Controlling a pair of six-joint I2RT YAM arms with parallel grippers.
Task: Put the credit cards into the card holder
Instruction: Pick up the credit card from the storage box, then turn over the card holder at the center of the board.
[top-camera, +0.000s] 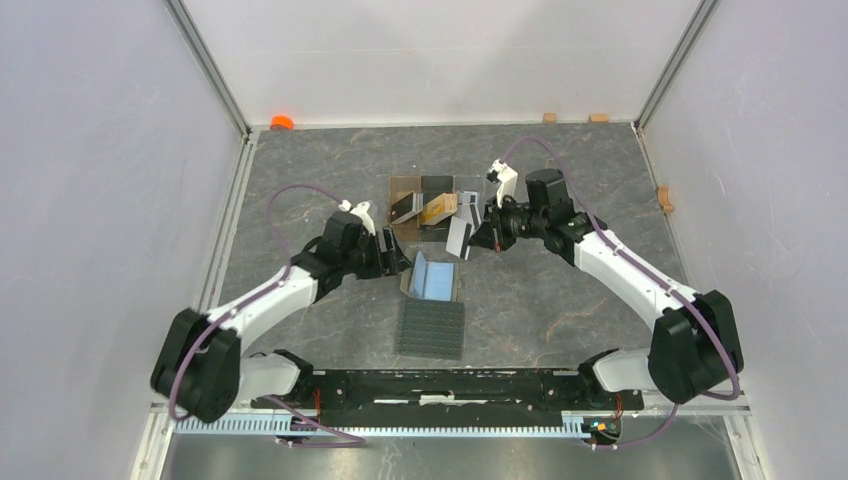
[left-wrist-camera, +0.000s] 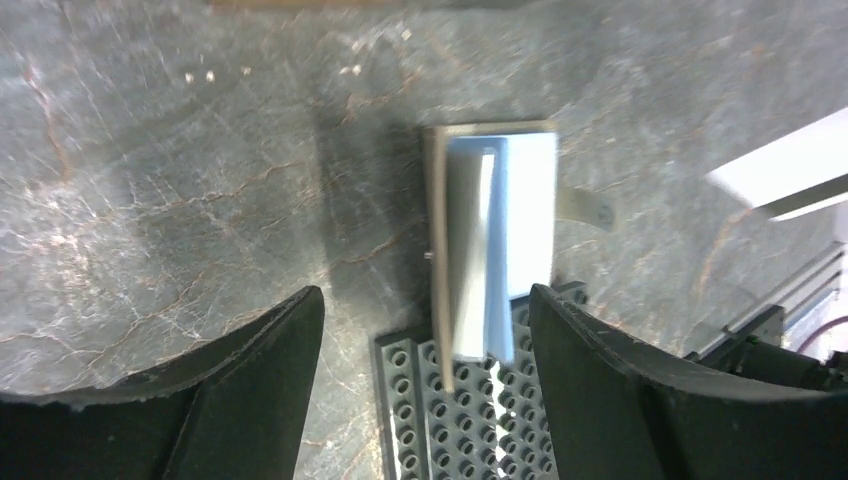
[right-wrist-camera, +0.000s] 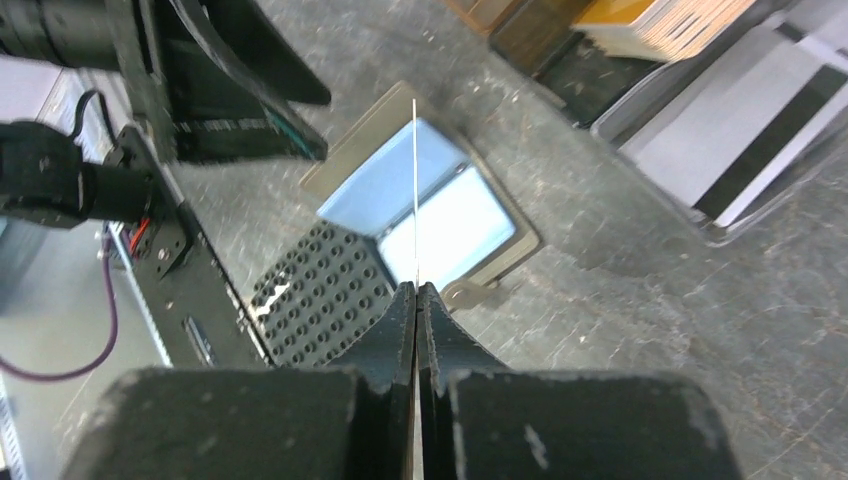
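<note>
Right gripper (right-wrist-camera: 416, 290) is clamped shut on a white card (top-camera: 459, 238), held tilted near the card holder (top-camera: 433, 277), which is laid open, its near edge overlapping a studded mat (top-camera: 431, 328). Left gripper (left-wrist-camera: 422, 295) is spread wide, empty, above it. Behind, a black card (top-camera: 403, 208) and a gold card (top-camera: 434, 208) are kept in a clear stand (top-camera: 400, 184). The grey marbled table (top-camera: 560, 290) is enclosed by white walls (top-camera: 100, 150).

Olive card holder (top-camera: 432, 277) lies open, white card (top-camera: 458, 238) beyond.

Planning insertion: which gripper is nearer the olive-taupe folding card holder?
Left. The left gripper sits beside the card holder; the right gripper holds a white plastic card farther back.
</note>
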